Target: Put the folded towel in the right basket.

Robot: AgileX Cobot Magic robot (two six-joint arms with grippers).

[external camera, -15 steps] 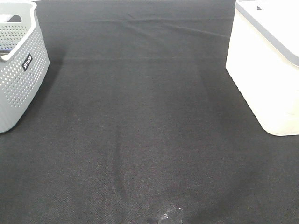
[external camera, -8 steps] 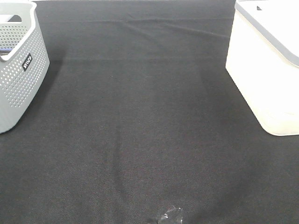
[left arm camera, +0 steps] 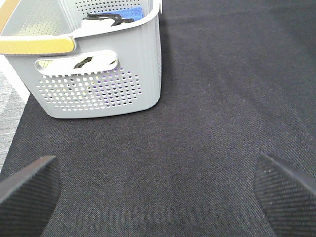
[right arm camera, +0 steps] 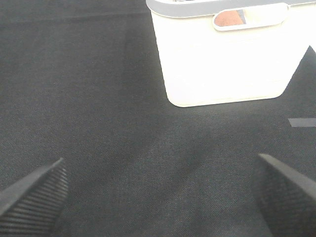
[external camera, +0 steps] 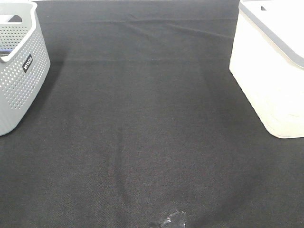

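Observation:
No folded towel shows on the black cloth (external camera: 142, 118) in any view. The right basket (external camera: 273, 71) is white with a grey rim, at the right edge of the exterior view. It also shows in the right wrist view (right arm camera: 222, 54), where an orange-brown patch (right arm camera: 229, 18) shows through its handle slot. My left gripper (left arm camera: 158, 197) is open and empty above the cloth, near the grey basket. My right gripper (right arm camera: 158, 197) is open and empty above the cloth, short of the white basket. Neither gripper shows in the exterior view.
A grey perforated basket (external camera: 19, 66) stands at the left edge. The left wrist view shows it (left arm camera: 98, 74) holding a blue item (left arm camera: 129, 12) and dark straps. A small shiny scrap (external camera: 172, 221) lies at the front edge of the cloth.

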